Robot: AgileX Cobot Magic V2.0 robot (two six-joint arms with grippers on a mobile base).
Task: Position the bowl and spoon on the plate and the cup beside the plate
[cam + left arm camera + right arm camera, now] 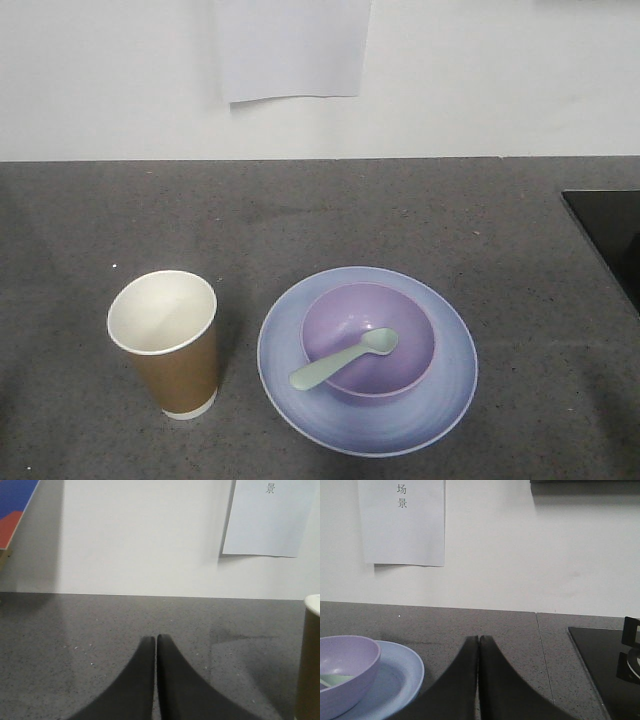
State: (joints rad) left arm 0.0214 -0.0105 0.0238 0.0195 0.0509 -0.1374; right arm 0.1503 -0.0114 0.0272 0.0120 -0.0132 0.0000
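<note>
A dark grey speckled counter is being backed by a white wall, where a sheet of paper is being displayed. The plate is being supported by the counter, and the bowl is being carried at its centre. The spoon is being held inside the bowl, its handle being propped over the near rim. The cup is being kept upright just left of the plate, apart from it. The left gripper and right gripper are being held with fingers pressed together, nothing being gripped, above the counter.
</note>
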